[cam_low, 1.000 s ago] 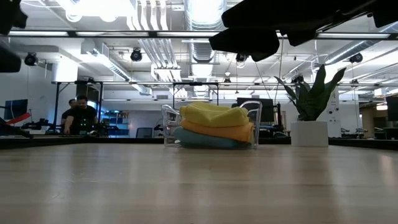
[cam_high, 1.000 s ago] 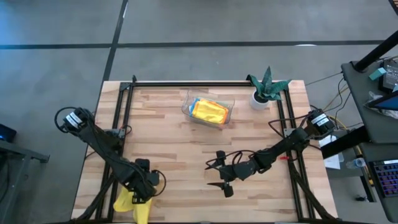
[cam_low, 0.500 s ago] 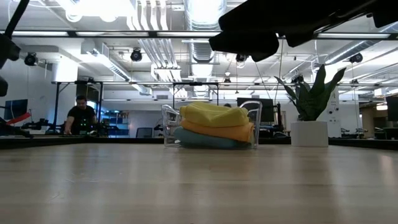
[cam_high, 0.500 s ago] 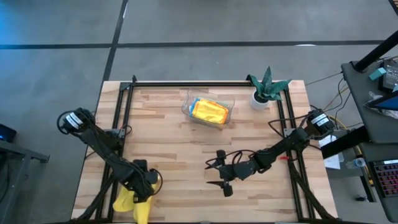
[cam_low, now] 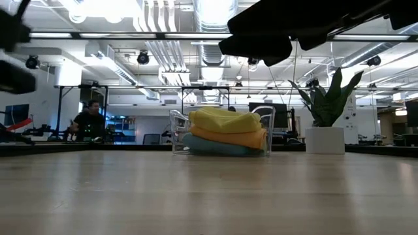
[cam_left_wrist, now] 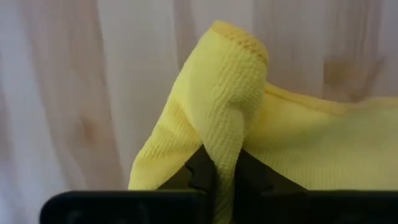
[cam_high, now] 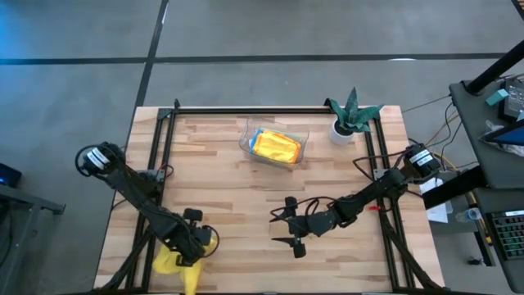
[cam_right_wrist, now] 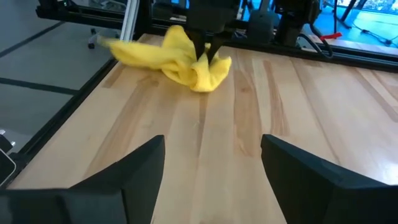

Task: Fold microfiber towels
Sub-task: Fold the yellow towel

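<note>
Down at roughly 7 o'clock on the table (cam_high: 246, 205), near the front edge, the left gripper (cam_high: 196, 248) is pinched shut on a fold of a yellow towel (cam_high: 173, 262). Left wrist view confirms it: the towel (cam_left_wrist: 249, 124) rises in a peak with the dark fingers (cam_left_wrist: 202, 169) clamped on either side of the ridge, cloth squeezed thin between them. Rest of that towel lies crumpled on the wood, part of it reaching the table's front edge. From the right wrist view the same towel (cam_right_wrist: 180, 56) sits bunched under the left gripper (cam_right_wrist: 207, 53), which comes down on it from above.

Right gripper (cam_high: 291, 231) sits at about 5 o'clock, just right of the table's centre line, well apart from the towel. Its fingers (cam_right_wrist: 134, 168) are spread wide with only bare wood between them, holding nothing.

Toward 12 o'clock a clear plastic tray (cam_high: 247, 139) holds folded towels; top one is yellow (cam_high: 276, 146). Low view shows the stack (cam_low: 225, 134) as yellow over orange over a bluish one at the bottom, possibly turquoise, hard to tell at this angle. A small plant (cam_high: 354, 111) in a white pot stands at about 1 o'clock, near the tray but apart from it. A person (cam_low: 88, 121) is in the room behind the table.
</note>
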You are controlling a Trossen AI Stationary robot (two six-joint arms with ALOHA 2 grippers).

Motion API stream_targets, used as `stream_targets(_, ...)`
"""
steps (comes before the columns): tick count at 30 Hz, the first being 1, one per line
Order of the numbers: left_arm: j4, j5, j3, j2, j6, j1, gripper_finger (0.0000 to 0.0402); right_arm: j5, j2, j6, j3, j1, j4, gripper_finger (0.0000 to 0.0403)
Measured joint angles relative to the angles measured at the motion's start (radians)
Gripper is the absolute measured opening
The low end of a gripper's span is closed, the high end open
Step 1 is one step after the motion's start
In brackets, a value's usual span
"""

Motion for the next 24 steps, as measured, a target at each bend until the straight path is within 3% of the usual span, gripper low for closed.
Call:
stream_targets(15,0.004,-0.176,0.186,-0.041,0.381,0.099,0.0002,0.0,0.0,0.075,0.0,0.0,0.005,0.0251)
stream_targets(20,0.002,-0.288,0.261,-0.047,0.525,0.126,0.0001,0.0,0.0,0.069,0.0,0.0,0.007,0.0251)
stream_targets(24,0.006,-0.396,0.318,-0.056,0.622,0.147,0.0001,0.0,0.0,0.152,0.0,-0.002,0.007,0.0251)
